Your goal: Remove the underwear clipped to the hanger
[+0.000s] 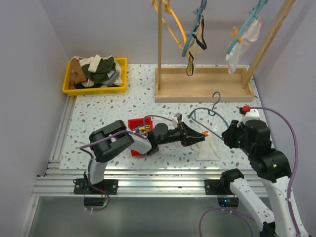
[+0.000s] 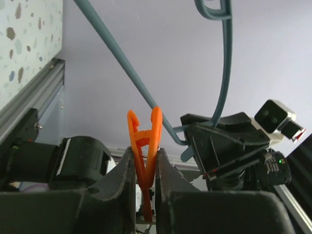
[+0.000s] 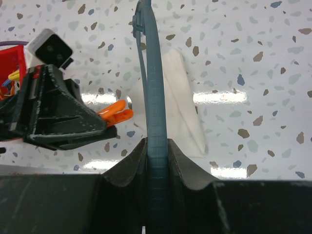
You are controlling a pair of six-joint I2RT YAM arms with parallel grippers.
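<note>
Nearest the lens, my right gripper [image 3: 157,146] is closed tight on the blue-grey hanger [image 3: 155,87], whose bar runs straight away from the fingers above the worktop [image 3: 263,44]. Underwear [image 3: 180,112]: a white, roughly triangular piece lying flat on the speckled worktop directly beneath the hanger, between my two grippers. My left gripper [image 2: 145,158] is nearly closed, its fingers pinching the orange clip [image 2: 144,139] by its lower part. The clip's two upper prongs stand apart, one beside the hanger bar. From the right wrist, the clip's tip shows near the cloth's edge, but it is held above the cloth and does not bite it.
</note>
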